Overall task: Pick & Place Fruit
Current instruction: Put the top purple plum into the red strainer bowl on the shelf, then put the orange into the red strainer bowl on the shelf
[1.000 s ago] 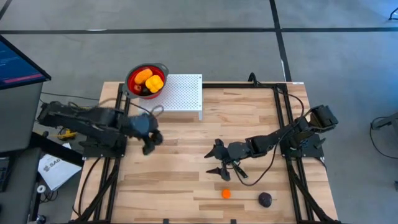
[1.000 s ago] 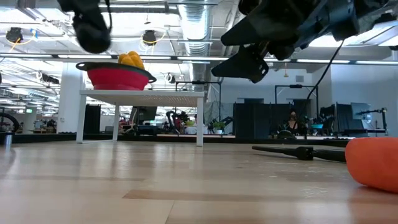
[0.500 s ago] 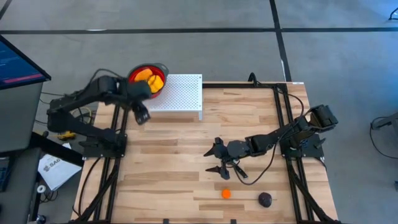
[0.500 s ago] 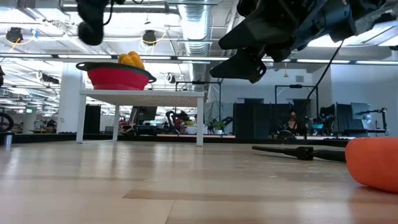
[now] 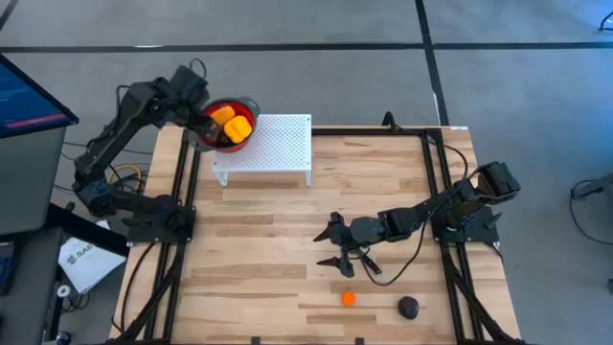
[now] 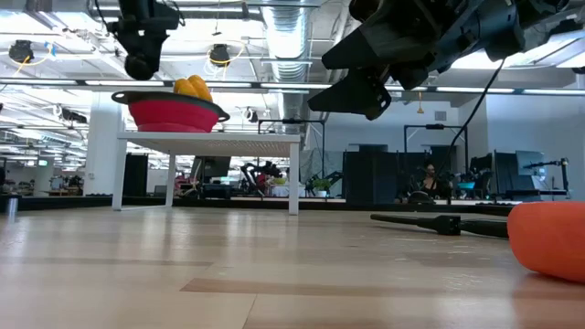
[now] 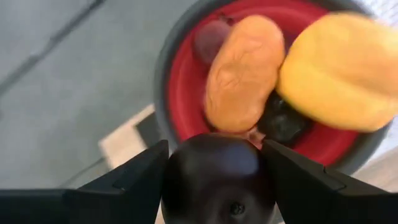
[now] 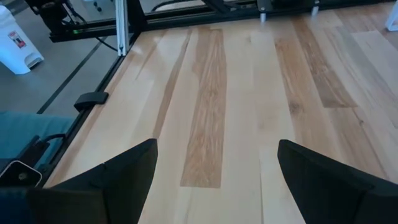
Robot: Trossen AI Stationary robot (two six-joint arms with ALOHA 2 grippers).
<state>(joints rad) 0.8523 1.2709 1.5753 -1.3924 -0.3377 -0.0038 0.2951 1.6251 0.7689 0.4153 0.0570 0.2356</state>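
Note:
My left gripper (image 5: pixel 205 130) hangs over the left rim of the red, grey-rimmed colander (image 5: pixel 251 107) and is shut on a dark round fruit (image 7: pixel 217 180); the low view shows it up high (image 6: pixel 140 55). An orange fruit (image 7: pixel 244 71), a yellow one (image 7: pixel 339 71) and darker pieces lie in the colander. My right gripper (image 5: pixel 335 245) hovers open above the table's middle, its fingers wide apart in its wrist view (image 8: pixel 217 177). A small orange fruit (image 5: pixel 349 298) and a dark purple fruit (image 5: pixel 409 307) rest on the table near its near edge. My left gripper pinches the dark round fruit between its two fingers (image 7: pixel 140 177), one on each side of it (image 7: pixel 180 171). It comes from above, pointing down. The fruit is lifted clear and sits above the colander's rim (image 7: pixel 163 118).
The colander stands on a white perforated stand (image 5: pixel 278 144) at the table's far left. A slim black thing (image 6: pixel 439 222) lies on the wood by my right gripper. Bare wood stretches across the table's left and middle (image 5: pixel 249 259). Black frame rails run along both sides.
My left arm has swung from low over the table's left part up and toward the far edge, and its gripper carries the dark fruit to the colander's rim. My right gripper has stayed in place.

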